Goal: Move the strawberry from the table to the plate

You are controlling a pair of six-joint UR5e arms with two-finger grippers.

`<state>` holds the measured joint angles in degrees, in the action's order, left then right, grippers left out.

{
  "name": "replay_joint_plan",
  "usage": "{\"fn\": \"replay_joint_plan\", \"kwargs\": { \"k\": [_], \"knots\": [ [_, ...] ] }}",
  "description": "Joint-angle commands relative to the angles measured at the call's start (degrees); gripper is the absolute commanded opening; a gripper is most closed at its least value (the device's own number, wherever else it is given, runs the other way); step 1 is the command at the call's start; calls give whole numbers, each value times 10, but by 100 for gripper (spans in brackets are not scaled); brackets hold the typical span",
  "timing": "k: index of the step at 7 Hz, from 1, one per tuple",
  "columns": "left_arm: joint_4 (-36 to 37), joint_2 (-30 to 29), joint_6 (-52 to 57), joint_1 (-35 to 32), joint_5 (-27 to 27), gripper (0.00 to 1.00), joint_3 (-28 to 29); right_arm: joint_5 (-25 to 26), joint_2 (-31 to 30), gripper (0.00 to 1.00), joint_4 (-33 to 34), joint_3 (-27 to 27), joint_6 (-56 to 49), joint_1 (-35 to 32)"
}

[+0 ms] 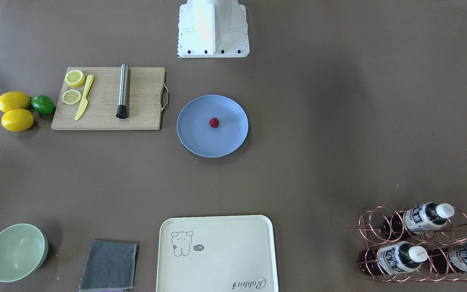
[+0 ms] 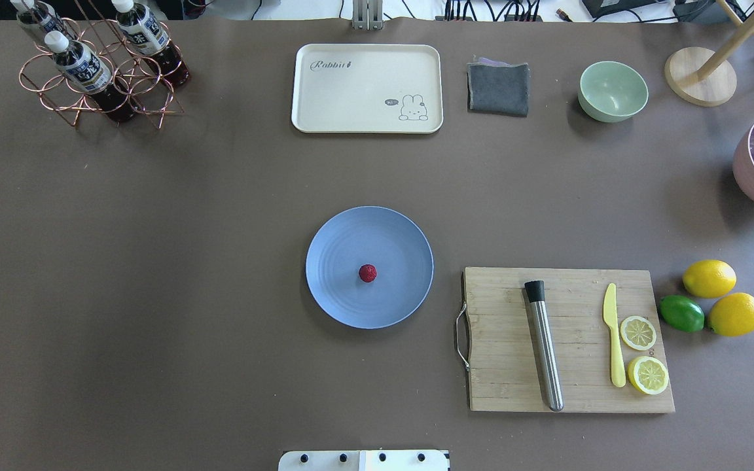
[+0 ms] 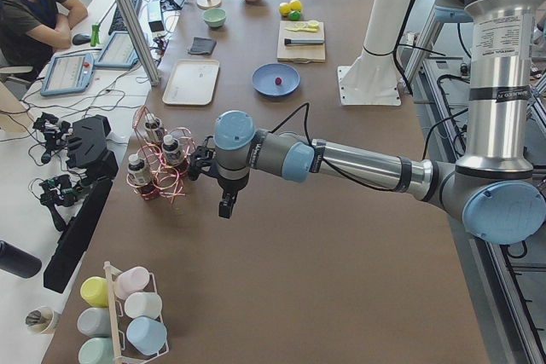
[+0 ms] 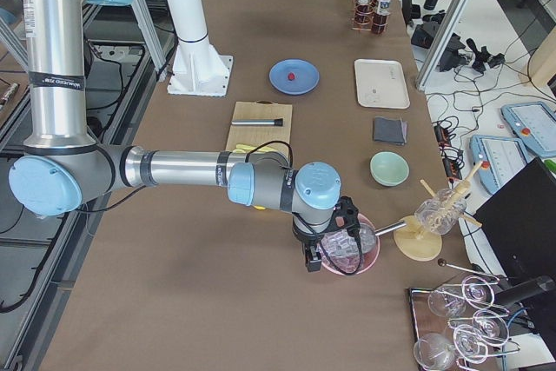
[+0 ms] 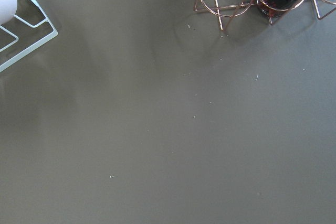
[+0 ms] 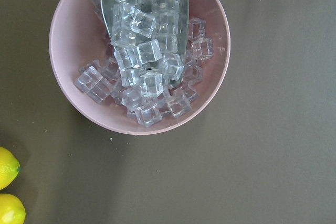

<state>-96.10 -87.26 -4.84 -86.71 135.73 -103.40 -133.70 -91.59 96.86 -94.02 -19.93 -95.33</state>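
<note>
one small dark-red bumpy strawberry [image 2: 368, 273], one round light-blue plate [image 2: 338, 291], two whole yellow lemons [image 2: 709, 278], one green lime [image 2: 681, 313], two cut lemon pieces [image 2: 638, 332], one yellow plastic knife [image 2: 612, 340], one wooden cutting board [image 2: 501, 373], one cream rectangular tray [image 2: 351, 98], one folded grey cloth [image 2: 498, 88], one pale green bowl [image 2: 612, 91], three white-capped bottles [image 2: 79, 65], one copper wire rack [image 2: 63, 112].

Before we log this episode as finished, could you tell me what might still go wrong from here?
The strawberry lies loose on the plate, so a knock could roll it off. The right arm hangs over the pink bowl of ice cubes; a low swing might tip it. The left arm is close to the copper bottle rack and could clip it.
</note>
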Motion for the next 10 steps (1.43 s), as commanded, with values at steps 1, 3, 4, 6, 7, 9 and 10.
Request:
{"fn": "replay_joint_plan", "kwargs": {
  "k": [1,3,4,6,7,9,10],
  "knots": [
    [-3,1,0,-24,-2,97,-5,-1,-1,100,-1,0,3,0],
    [4,1,-10,-25,0,97,-2,-1,0,100,-1,-1,5,0],
    [-4,13,-27,-35,1,97,-1,-1,1,100,-1,-1,6,0],
    [-18,15,-34,-49,24,97,4,-1,4,100,1,-1,7,0],
    [-15,13,-34,-48,18,97,7,-1,5,100,1,0,8,0],
    [-13,19,-32,-44,16,97,21,0,6,100,1,0,8,0],
    [-13,24,-32,-41,16,97,21,2,6,100,2,1,7,0]
  ]
}}
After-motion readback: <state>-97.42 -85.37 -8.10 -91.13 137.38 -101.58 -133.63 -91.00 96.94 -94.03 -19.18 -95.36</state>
